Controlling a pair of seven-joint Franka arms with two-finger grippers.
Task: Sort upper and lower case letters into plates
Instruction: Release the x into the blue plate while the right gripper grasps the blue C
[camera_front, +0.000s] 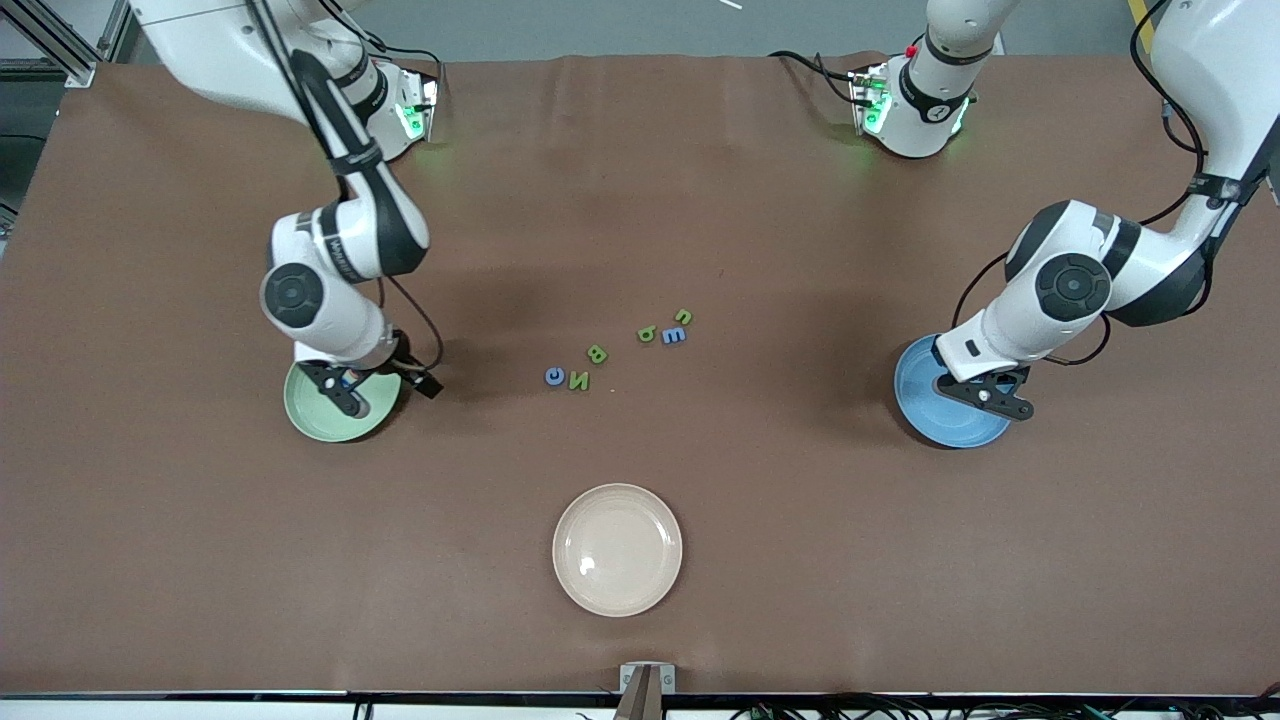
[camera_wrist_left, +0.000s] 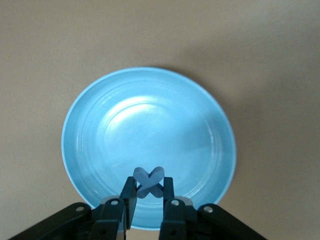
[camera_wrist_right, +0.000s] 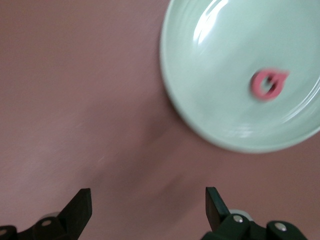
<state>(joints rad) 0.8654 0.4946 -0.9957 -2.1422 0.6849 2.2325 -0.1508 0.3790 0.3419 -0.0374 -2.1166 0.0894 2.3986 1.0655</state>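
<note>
From the front view we've got the left gripper (camera_front: 985, 395) hanging over the blue plate (camera_front: 920, 400) at the left arm's end of the table, and the right gripper (camera_front: 350, 385) over the pale green plate (camera_front: 320, 420) at the right arm's end. Six loose letters sit mid-table between the two plates: a blue one (camera_front: 554, 376) touching a green one (camera_front: 579, 380), a green one (camera_front: 597, 353) near them, then a green (camera_front: 646, 334), a blue (camera_front: 673, 336) and a green (camera_front: 684, 317) bunched toward the left arm's end. A cream plate (camera_front: 617, 549) sits nearer the camera than the letters.

Left wrist view: we see the claw clamped tight on a blue X-shaped letter (camera_wrist_left: 148, 182), held above the blue plate (camera_wrist_left: 100, 125).

Right wrist view: the fingers (camera_wrist_right: 80, 210) stand wide apart holding nothing, over bare table just beside the green plate (camera_wrist_right: 200, 65). A red letter (camera_wrist_right: 269, 84) lies in that plate.
</note>
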